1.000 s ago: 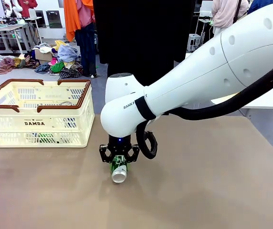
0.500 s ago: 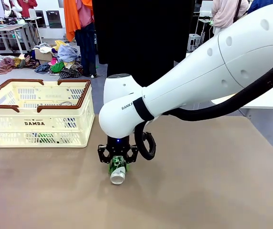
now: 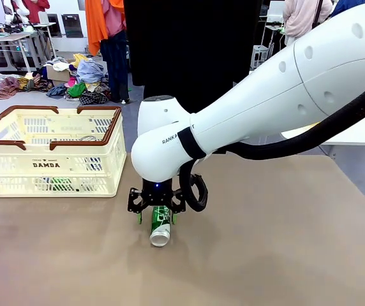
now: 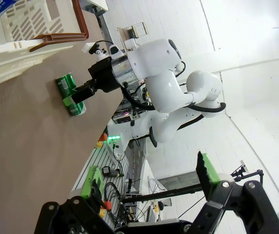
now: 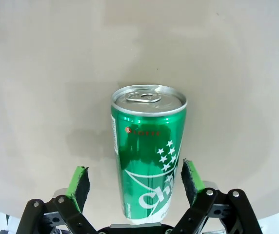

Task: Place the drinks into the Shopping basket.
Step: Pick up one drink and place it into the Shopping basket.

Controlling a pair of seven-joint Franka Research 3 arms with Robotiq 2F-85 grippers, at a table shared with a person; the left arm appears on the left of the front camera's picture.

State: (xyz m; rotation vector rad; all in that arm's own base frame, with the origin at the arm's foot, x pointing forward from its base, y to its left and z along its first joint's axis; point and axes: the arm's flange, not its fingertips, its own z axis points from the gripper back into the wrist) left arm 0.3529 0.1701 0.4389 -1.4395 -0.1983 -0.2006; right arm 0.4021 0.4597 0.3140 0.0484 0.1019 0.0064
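Right now the right gripper [image 3: 156, 215] stands wide, pads either side of a green can [image 3: 160, 225] lying on its side mid-table, not pinching it. Left gripper [image 4: 149, 187] also spread wide, holding nothing. Basket [image 3: 50, 151] sits at the table's far left corner; something green shows through its slots. Table [image 3: 278, 236] is plain tan, matte. Behind it: a person in black, clothes heaped on the floor.

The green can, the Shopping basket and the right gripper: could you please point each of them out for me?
green can [image 5: 147, 161]: right wrist view, on its green side.
Shopping basket [image 3: 55, 164]: front view, on its printed front wall.
right gripper [image 5: 134, 181]: right wrist view, midway between its open fingertips, either side of the can.
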